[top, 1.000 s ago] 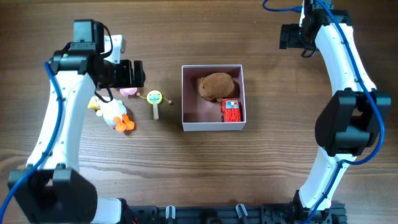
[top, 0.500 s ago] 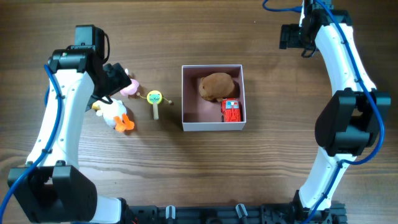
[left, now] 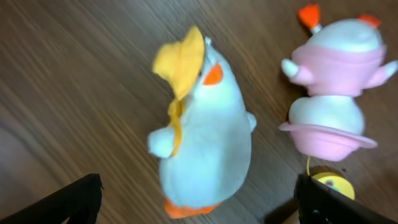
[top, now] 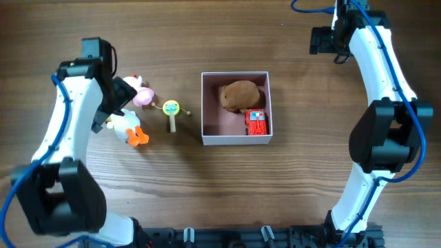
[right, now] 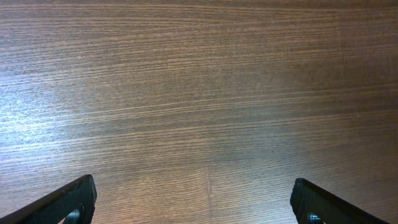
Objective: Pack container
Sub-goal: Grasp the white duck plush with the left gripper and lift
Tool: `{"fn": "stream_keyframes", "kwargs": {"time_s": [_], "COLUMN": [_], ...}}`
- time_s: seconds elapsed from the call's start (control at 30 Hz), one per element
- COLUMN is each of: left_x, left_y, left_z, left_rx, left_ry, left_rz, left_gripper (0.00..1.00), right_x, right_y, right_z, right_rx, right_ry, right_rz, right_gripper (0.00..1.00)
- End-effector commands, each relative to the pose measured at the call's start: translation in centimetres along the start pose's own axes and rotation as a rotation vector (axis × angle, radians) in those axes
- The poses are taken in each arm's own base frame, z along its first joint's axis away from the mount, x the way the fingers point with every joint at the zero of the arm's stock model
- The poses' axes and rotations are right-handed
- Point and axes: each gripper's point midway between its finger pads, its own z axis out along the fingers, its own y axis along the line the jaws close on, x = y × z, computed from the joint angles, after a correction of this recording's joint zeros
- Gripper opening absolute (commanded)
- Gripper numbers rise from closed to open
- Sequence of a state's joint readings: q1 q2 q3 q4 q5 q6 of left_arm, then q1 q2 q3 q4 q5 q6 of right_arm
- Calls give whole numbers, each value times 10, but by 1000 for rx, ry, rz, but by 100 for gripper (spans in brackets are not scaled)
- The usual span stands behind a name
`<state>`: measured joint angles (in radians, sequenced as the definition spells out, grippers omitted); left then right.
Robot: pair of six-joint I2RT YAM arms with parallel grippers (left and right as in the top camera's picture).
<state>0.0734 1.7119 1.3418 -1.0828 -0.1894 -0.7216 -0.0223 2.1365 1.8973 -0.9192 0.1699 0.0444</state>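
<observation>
The container (top: pixel 206 103), a square white-walled box with a dusty pink inside, sits mid-table and holds a brown plush (top: pixel 240 95) and a red toy car (top: pixel 256 122). Left of it lie a white duck plush with a yellow hat (top: pixel 124 125) (left: pixel 202 134), a pink and white toy (top: pixel 141 93) (left: pixel 333 90), and a yellow rattle on a stick (top: pixel 171 111) (left: pixel 333 183). My left gripper (left: pixel 196 205) is open, its fingers either side of the duck, just above it. My right gripper (right: pixel 193 205) is open and empty over bare wood at the far right.
The wooden table (top: pixel 310 186) runs under everything. The right arm (top: pixel 382 83) stands along the right side, the left arm (top: pixel 69 131) along the left. A dark rail (top: pixel 227 238) runs along the front edge.
My left wrist has swung from above the pink toy leftwards and down towards the duck. The pink toy now shows fully. The right arm has not moved.
</observation>
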Motion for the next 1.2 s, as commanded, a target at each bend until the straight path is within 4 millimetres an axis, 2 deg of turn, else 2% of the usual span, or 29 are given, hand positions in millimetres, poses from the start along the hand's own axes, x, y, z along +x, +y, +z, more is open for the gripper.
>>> {"fn": "stream_keyframes", "kwargs": {"time_s": [0.0,0.1,0.2,0.4,0.47,0.53,0.57,0.7,0.8,0.87,0.93,1.0,1.07,1.17], "left_x": [20,28,35,32,31,30,30,31,31,31,31,28,22,11], "left_y": [-4,-2,-3,-7,-8,-8,-8,-7,-7,-7,-7,-3,-2,-12], "left_z": [27,43,51,53,54,55,55,55,55,55,48,32,7,-27], "left_rx": [-1,-36,-43,-25,-21,-24,-25,-27,-27,-25,-15,-26,-32,9], "left_ry": [112,148,189,181,173,170,170,172,174,174,190,216,233,227], "left_rz": [-21,-13,-10,-12,-14,-14,-13,-13,-13,-3,52,66,62,60], "left_gripper": [100,100,98,79,64,40,34,32,18,17,5,4,4,4], "right_x": [-15,-15,-14,-15,-15,-14,-15,-15,-14,-15,-15,-15,-14,-15], "right_y": [-3,-3,-3,-3,-3,-3,-3,-3,-3,-3,-3,-3,-3,-3], "right_z": [-21,-21,-21,-21,-21,-21,-21,-21,-21,-21,-21,-21,-21,-21], "right_rx": [12,12,12,12,12,12,12,12,12,12,12,12,12,12], "right_ry": [-59,-59,-59,-59,-59,-59,-60,-59,-59,-59,-59,-59,-59,-59], "right_rz": [14,14,14,13,14,13,14,14,14,14,14,14,13,13], "right_gripper": [99,99,100,100,100,99,100,99,100,99,99,100,100,100]}}
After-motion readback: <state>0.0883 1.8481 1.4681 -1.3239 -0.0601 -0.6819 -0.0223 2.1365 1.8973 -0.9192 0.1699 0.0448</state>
